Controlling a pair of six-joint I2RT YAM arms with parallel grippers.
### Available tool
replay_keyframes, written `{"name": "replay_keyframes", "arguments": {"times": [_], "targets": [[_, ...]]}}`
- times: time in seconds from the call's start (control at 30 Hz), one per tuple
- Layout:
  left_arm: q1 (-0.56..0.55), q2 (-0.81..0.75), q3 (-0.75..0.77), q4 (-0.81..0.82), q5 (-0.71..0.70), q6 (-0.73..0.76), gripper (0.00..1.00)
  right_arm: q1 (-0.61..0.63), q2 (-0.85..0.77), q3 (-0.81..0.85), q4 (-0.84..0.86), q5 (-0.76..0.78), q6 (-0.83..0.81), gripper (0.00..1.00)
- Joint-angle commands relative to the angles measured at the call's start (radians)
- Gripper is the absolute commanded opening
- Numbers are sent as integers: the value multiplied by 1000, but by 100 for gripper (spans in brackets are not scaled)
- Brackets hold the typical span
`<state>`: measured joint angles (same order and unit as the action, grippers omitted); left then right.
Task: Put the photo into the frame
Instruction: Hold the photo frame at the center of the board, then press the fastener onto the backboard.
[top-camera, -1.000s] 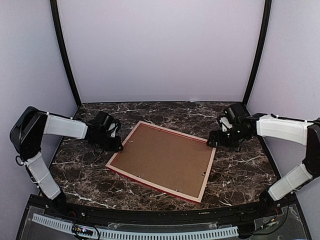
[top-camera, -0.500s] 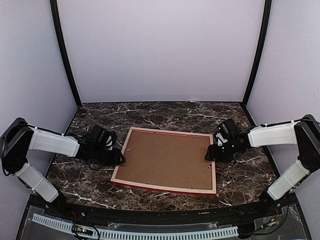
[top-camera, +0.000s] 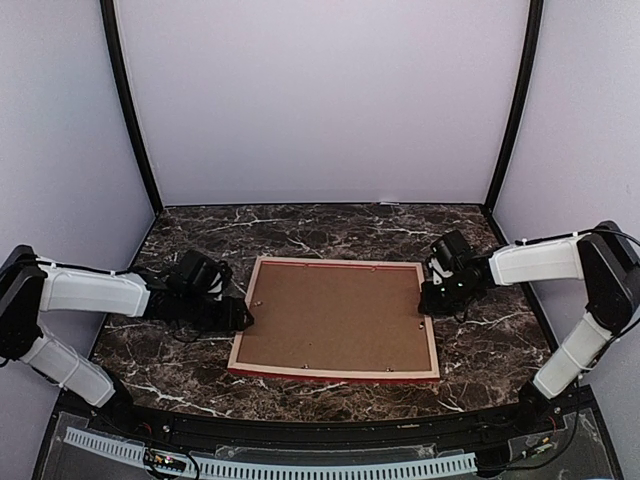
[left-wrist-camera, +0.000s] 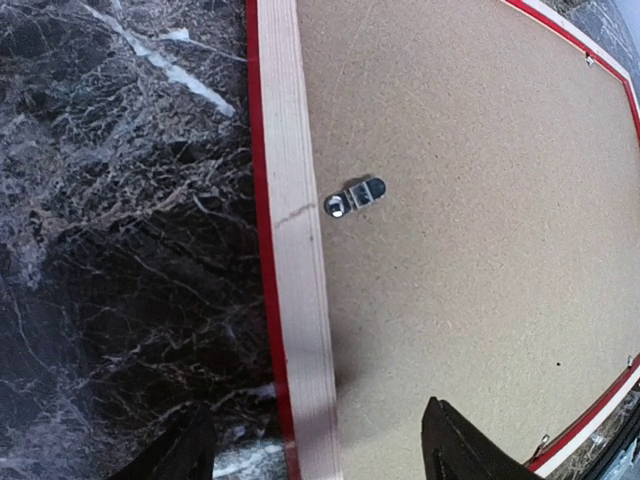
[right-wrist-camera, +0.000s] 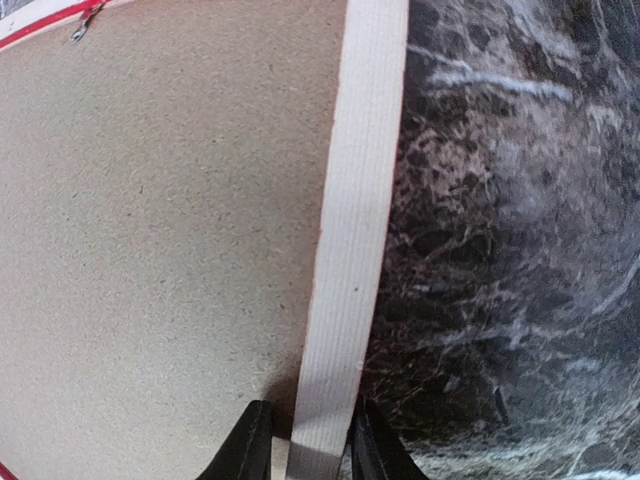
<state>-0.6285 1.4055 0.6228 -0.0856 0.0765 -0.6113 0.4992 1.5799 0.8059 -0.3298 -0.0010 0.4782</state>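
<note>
The frame (top-camera: 330, 370) lies face down on the marble table, its pale wood back up and a red edge showing. A brown backing board (top-camera: 335, 315) fills it. My left gripper (top-camera: 238, 316) stands open at the frame's left rail (left-wrist-camera: 295, 200), one finger on each side of it without touching. My right gripper (top-camera: 428, 298) is closing on the right rail (right-wrist-camera: 355, 220), with its fingertips (right-wrist-camera: 250, 445) on either side of the wood. The photo is not in view.
A small metal turn clip (left-wrist-camera: 355, 197) sits on the backing board (left-wrist-camera: 470, 200) near the left rail. More clips dot the board's edges. Dark marble tabletop (top-camera: 180, 370) surrounds the frame, with grey walls on three sides.
The frame has turned from a skewed angle to lie square with the table's front edge. My left gripper has opened off the left rail, and my right gripper is closing onto the right rail.
</note>
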Motion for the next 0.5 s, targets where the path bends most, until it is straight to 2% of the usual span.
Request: {"name": "replay_keyframes", "arguments": {"times": [0.0,0.17,0.47], "targets": [[-2,-8,72,-89,-101,85,75,-18,37,13,-32,64,-60,24],[16,35,164,-134,-161,166,80,-19,31,3,-39,68,-70,24],[43,176,308,-164,-121,290,81,-20,-7,-25,-43,47,-68,23]]}}
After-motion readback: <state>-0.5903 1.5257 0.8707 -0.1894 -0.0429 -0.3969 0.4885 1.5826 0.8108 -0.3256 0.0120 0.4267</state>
